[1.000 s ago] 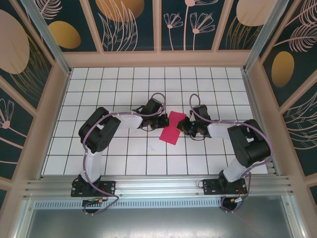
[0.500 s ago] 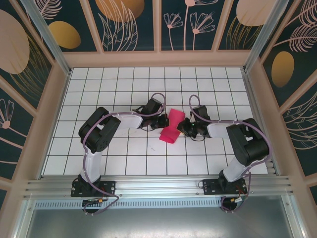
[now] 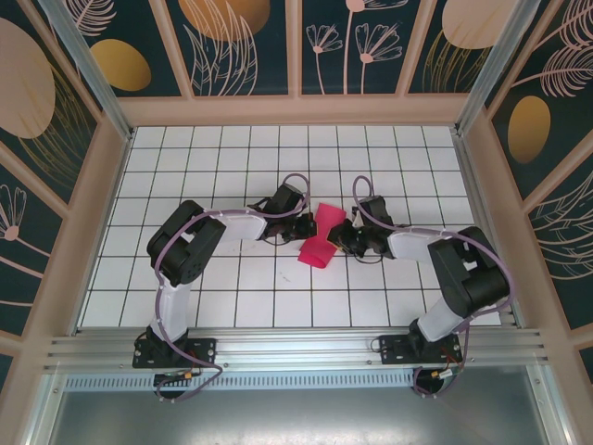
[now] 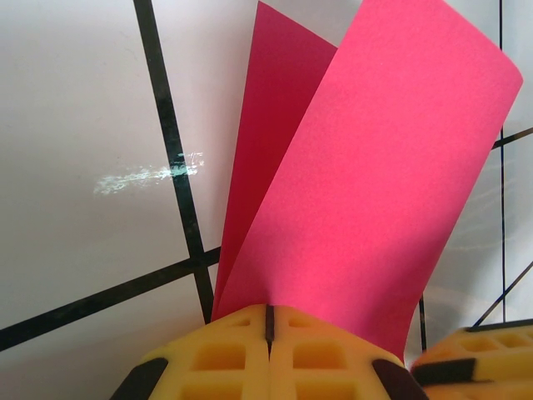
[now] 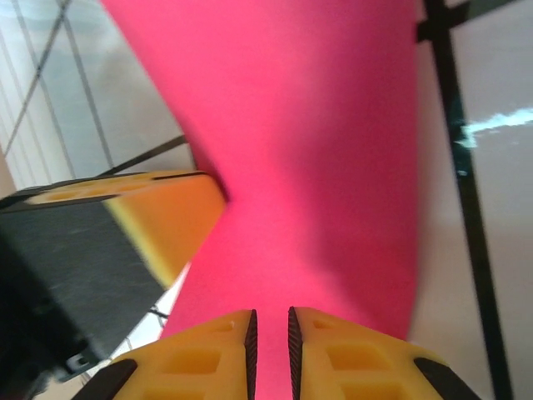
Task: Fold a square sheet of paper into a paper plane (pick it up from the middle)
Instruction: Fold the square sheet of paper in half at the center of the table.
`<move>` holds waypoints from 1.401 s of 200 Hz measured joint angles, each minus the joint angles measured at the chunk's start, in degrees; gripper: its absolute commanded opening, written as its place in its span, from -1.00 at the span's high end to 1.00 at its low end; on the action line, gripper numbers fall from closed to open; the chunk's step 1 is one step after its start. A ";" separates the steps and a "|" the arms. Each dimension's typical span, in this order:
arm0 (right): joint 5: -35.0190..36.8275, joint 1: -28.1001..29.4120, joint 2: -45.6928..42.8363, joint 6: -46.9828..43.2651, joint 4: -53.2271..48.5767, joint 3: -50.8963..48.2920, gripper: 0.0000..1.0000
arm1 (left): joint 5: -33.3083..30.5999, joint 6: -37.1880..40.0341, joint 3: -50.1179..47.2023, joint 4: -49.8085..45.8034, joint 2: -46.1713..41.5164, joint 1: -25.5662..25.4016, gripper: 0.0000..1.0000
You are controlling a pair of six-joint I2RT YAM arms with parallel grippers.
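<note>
Within shut left gripper [image 4: 268,315], square sheet of paper [image 4: 366,183] is pinched: smooth magenta, bowed; right gripper [image 5: 271,318] near-closed at its edge, hold unclear.

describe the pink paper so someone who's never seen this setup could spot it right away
Start at the white gridded table and go to its middle. Pinched there between the left end effector and the right end effector is the sheet of paper, bent over on itself. It alone is magenta-pink against the white tiles.
</note>
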 measured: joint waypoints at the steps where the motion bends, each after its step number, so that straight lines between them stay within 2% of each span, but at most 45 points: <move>1: 0.00 0.00 0.07 0.00 0.00 0.00 0.59 | 0.00 0.00 0.00 0.00 0.00 0.00 0.93; 50: 0.59 0.00 1.64 -0.04 -0.42 -0.42 0.59 | 0.00 0.22 0.00 -0.02 0.00 0.00 0.94; 114: 0.52 3.02 -2.40 0.46 -1.84 -0.42 0.58 | 0.13 0.24 0.00 0.00 0.00 0.00 0.93; 199: 0.76 3.43 0.09 0.63 0.07 -2.32 0.58 | 0.13 0.44 -0.02 0.00 0.00 0.00 0.93; 280: 0.35 4.85 -4.83 1.88 0.31 -3.45 0.57 | 0.15 0.46 -0.02 0.00 0.00 0.02 0.93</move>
